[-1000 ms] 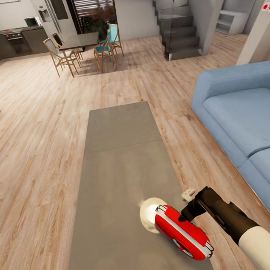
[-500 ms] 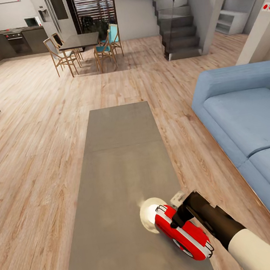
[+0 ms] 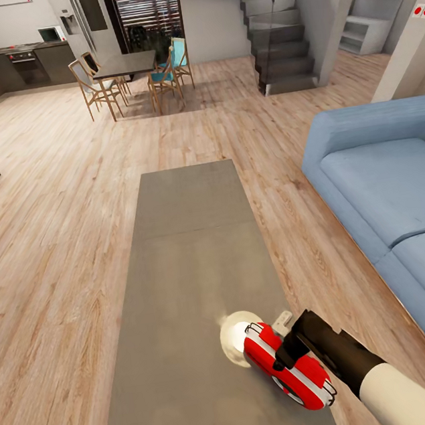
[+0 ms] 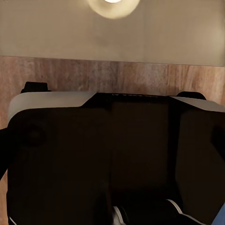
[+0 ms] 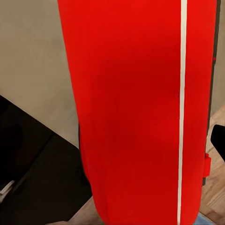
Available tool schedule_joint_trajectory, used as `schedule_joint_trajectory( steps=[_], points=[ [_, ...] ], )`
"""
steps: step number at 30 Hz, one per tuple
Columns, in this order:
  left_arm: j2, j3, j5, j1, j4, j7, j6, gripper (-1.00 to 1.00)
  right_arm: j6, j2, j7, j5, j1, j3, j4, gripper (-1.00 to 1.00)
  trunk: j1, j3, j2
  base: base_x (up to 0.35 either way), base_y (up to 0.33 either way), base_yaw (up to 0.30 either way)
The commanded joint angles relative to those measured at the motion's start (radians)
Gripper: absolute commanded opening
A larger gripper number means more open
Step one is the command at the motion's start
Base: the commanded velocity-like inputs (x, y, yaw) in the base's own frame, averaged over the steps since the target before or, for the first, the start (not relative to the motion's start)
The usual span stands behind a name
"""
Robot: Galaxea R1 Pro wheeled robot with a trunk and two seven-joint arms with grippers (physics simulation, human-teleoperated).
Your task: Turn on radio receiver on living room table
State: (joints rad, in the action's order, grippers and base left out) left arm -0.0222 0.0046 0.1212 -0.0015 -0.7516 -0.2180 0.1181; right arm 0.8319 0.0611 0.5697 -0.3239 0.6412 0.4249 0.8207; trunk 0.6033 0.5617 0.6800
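Observation:
The red radio receiver (image 3: 263, 353), with white sides, lies near the front right corner of the long grey table (image 3: 191, 256). My right gripper (image 3: 282, 359) reaches in from the right, and its dark tip rests against the top of the radio. From the head view I cannot tell how the jaws stand. In the right wrist view the radio's red shell (image 5: 136, 117) with a thin white stripe is very close, and a dark finger (image 5: 218, 140) shows at its edge.
A round bright glare (image 3: 235, 334) lies on the tabletop just left of the radio. The blue sofa (image 3: 391, 187) runs close along the table's right side. Wood floor (image 3: 57, 261) lies to the left. A dining table with chairs (image 3: 125, 64) and stairs (image 3: 279, 34) stand far back.
My right gripper has moved left and slightly nearer, from beside the radio's right edge onto its top. The radio has stayed in place.

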Motion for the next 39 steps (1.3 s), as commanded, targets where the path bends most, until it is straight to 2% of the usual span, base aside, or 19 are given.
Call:
schedule_joint_trajectory(
  steps=[1, 17, 22, 39],
  points=[
    [0.0, 0.0, 0.0, 0.0, 0.0, 0.0, 0.0, 1.0, 0.0, 0.0, 0.0, 0.0, 0.0, 0.0, -0.001, 1.0, 0.0, 0.0, 0.0, 0.0, 0.0, 0.0],
    [-0.001, 0.0, 0.0, 0.0, 0.002, 0.0, 0.0, 1.0, -0.031, 0.006, 0.001, 0.0, 0.0, -0.006, -0.006, 1.0, 0.0, 0.0, 0.0, 0.0, 0.0, 0.0],
    [0.0, 0.0, 0.0, 0.0, 0.002, 0.0, 0.0, 1.0, -0.068, 0.007, 0.001, -0.003, 0.0, -0.009, -0.094, 1.0, 0.0, 0.0, 0.0, 0.0, 0.0, 0.0],
    [-0.001, 0.0, 0.0, 0.0, 0.002, 0.001, 0.0, 1.0, -0.091, 0.011, -0.001, -0.005, 0.0, -0.012, -0.118, 1.0, 0.0, 0.0, 0.0, 0.0, 0.0, 0.0]
  ],
)
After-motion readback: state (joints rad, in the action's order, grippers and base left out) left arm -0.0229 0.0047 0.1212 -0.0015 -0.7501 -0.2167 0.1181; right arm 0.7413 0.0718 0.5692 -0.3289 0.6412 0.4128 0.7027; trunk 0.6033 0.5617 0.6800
